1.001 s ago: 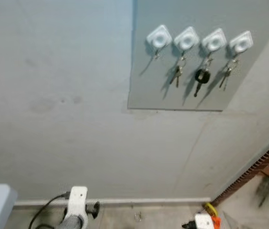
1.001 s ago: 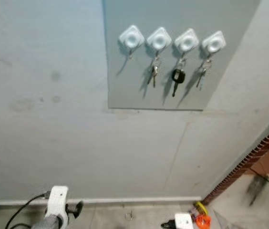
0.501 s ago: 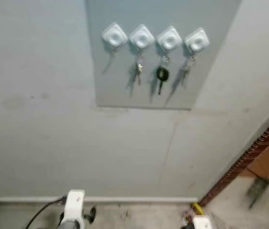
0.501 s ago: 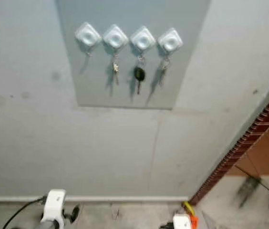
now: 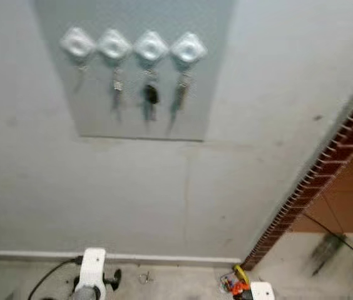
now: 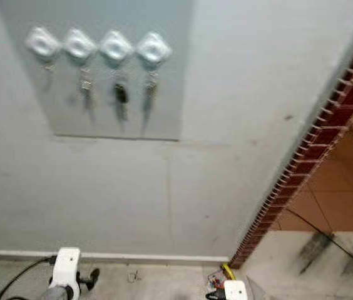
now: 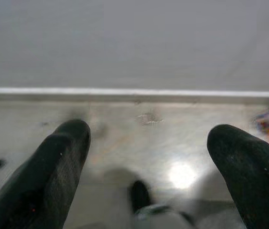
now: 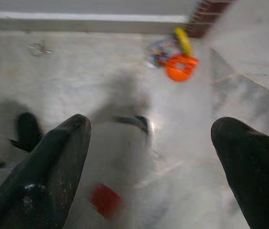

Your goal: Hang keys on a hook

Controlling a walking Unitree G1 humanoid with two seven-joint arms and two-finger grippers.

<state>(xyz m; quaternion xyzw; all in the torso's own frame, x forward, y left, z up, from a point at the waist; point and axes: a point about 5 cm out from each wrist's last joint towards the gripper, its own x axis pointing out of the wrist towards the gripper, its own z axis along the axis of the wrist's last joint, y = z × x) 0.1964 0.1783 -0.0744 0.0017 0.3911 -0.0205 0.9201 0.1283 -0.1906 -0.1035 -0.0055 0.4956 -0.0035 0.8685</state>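
Grey wall [image 5: 276,94] ahead, blurred, with a darker grey panel [image 5: 214,75] fixed high on it. Four white diamond-shaped hooks [image 5: 133,45] in a row across the panel. Leftmost hook [image 5: 77,42] apparently bare, though too blurred to say for certain. Silver keys [image 5: 117,87] on the second hook, a black-headed key [image 5: 151,95] on the third, more silver keys [image 5: 181,90] on the fourth. Red brick edging [image 5: 314,181] slanting down the right side, orange tiles [image 5: 345,206] beyond it. White skirting [image 5: 164,257] along the foot of the wall, pale marble floor [image 8: 249,95] below.

Low on the floor near the brick corner, a small bunch of things: yellow and orange pieces [image 8: 181,59] with something multicoloured beside them, too blurred to name. Also a small metal ring-like object [image 8: 39,48] lying on the floor just in front of the skirting, well apart from the coloured bunch.

Left gripper [image 7: 149,157] down low, pointing at the floor and skirting, fingers [image 7: 53,167] spread wide with nothing between. Right gripper [image 8: 153,157] likewise low over the floor, fingers [image 8: 53,167] wide apart, holding nothing, coloured bunch ahead of it.
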